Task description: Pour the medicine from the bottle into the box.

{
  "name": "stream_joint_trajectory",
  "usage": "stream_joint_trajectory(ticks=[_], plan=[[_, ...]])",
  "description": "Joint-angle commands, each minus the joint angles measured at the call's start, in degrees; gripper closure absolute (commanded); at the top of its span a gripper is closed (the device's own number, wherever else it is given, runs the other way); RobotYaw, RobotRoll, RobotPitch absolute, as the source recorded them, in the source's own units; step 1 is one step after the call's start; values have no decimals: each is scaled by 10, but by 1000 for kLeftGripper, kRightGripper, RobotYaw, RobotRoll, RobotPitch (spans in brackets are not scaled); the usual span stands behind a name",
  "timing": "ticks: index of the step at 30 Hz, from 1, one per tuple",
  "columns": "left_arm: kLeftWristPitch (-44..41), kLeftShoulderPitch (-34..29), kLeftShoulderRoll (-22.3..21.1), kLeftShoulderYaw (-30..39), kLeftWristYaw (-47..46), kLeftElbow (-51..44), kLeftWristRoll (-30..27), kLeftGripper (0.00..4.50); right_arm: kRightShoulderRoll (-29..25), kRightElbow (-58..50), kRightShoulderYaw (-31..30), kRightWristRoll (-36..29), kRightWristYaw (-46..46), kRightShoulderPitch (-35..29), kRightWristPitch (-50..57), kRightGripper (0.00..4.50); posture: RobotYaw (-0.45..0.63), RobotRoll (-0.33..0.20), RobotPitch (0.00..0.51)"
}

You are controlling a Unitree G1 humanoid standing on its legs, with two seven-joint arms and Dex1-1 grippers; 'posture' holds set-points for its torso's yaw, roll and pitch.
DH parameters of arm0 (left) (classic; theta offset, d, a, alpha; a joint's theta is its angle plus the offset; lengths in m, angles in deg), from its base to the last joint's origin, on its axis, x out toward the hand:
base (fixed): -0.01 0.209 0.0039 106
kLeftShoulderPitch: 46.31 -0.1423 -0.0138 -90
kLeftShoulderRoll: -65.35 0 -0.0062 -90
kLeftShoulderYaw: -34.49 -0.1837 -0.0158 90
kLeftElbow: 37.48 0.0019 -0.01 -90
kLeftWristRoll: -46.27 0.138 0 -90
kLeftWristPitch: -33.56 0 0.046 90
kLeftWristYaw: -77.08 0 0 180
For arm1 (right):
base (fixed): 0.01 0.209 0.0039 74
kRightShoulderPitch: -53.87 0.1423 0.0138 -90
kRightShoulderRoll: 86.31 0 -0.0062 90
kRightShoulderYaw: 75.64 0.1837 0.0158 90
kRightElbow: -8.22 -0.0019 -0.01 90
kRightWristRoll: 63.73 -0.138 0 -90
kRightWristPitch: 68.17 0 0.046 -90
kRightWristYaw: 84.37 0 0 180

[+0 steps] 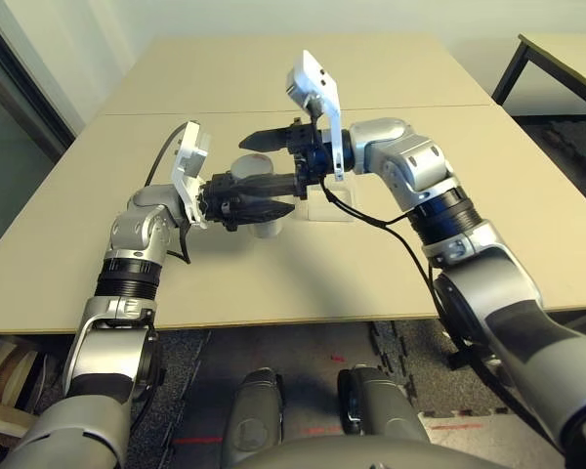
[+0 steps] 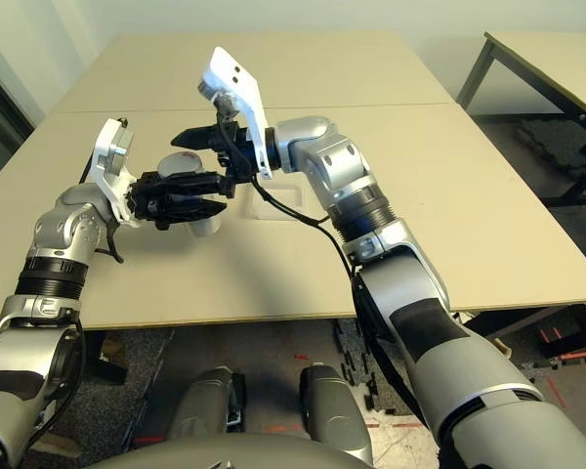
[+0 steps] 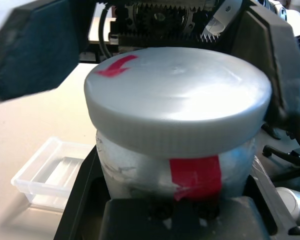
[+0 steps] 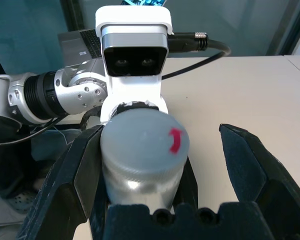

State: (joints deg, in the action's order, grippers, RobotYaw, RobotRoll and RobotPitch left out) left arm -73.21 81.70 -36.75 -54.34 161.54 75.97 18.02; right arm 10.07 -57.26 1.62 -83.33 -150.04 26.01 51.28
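Your left gripper (image 1: 259, 198) is clamped on the bottle (image 3: 177, 165), holding it upright above the table (image 1: 391, 88), fingers gripping the body below the cap (image 3: 177, 107). The grey cap is on; you can see a red arrow mark on its top and a red stripe on the label under it.

Your right gripper (image 1: 269, 161) stands spread wide at the cap. In the right wrist view, one finger (image 4: 70, 185) sits against the side of the cap, the other (image 4: 257, 175) well clear of it, so nothing is gripped on that side. One right finger points out over the bottle's top in the head views.

The box (image 3: 52, 172) lies flat on the table, below and just beyond the bottle, on the side toward the right arm. It looks clear and holds nothing you can make out. In the head views the box (image 2: 283, 202) sits partly behind the right wrist and its cable.
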Motion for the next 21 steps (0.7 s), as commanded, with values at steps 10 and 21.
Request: stream_joint_trajectory(ticks=[10,21], plan=[[10,7,-5,-9,19,11,7,1832,-53,-12,53,-26,20,-12,29,0,-68,0,36],[12,7,-5,-7,21,14,8,1832,-131,-13,76,-18,17,-37,35,0,-84,0,36]])
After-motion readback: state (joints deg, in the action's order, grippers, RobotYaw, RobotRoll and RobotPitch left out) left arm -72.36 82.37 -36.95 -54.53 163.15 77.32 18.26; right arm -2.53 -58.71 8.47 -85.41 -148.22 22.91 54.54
